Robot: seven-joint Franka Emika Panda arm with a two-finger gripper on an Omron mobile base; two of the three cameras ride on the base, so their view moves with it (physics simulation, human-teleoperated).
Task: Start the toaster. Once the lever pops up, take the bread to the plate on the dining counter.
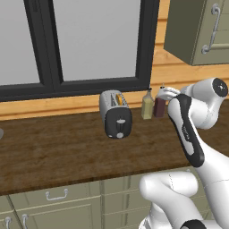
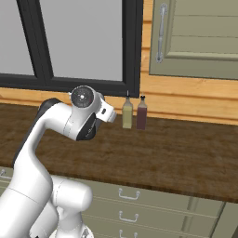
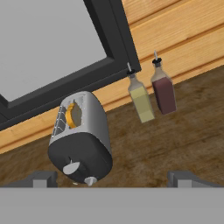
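A dark wood worktop [image 1: 53,152] carries the toaster [image 1: 115,113], olive bottle [image 1: 147,105] and dark red bottle [image 1: 159,106].

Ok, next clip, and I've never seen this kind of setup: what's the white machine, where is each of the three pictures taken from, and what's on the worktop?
The white machine is a robot arm on a drivable base, in a rendered kitchen. Two pictures come from cameras on the base, behind the arm to its left and right. The third looks along the gripper, whose jaws stand wide apart and hold nothing. On the dark wood worktop, under the window, stands a silver toaster with the bread in one slot. Its black end panel carries a small pale lever and a round dial. To its right stand an olive bottle and a dark red bottle, side by side.
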